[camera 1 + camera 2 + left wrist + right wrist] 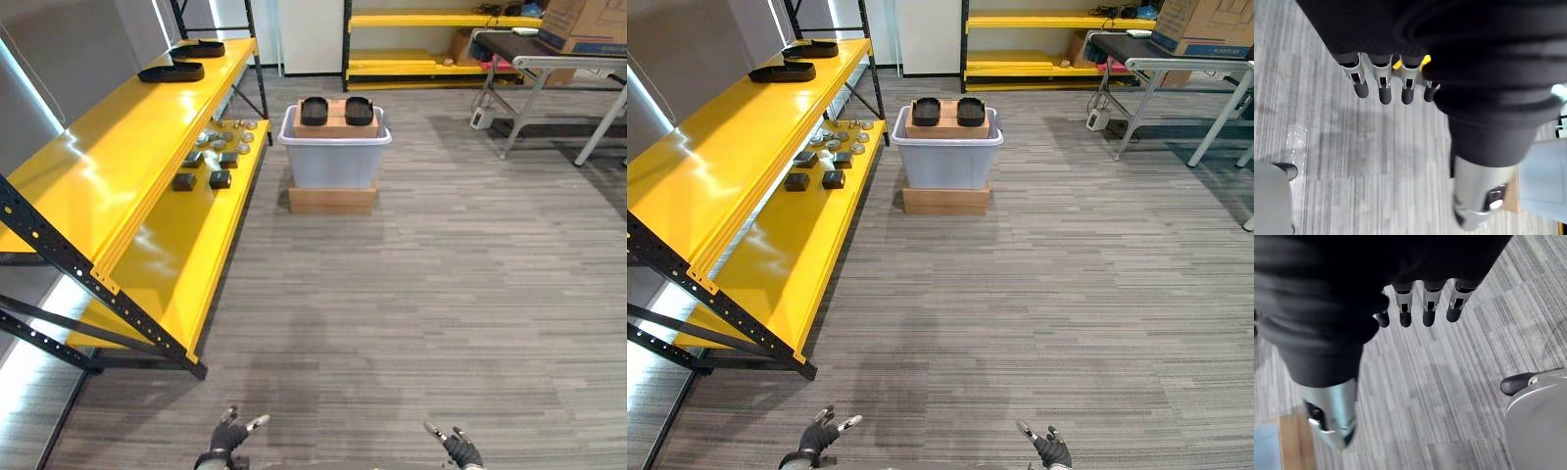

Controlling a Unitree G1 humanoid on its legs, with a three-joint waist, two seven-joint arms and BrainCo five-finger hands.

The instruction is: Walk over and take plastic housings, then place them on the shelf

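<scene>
Way left of the grey bin [334, 162] is the yellow shelf [108, 157], with two black shelved housings [171, 71] on its top level. Left hand [227, 436] hangs well short of the bin, fingers loose, carrying nothing. On the bin, atop a cardboard box [336, 125], sit two black plastic housings [313, 111] side by side. They look light, stiff and smooth, so probably a bit slippery. I'd pinch the raised rim, thumb inside. Right hand [458, 448] is also short of the bin, relaxed and empty.
</scene>
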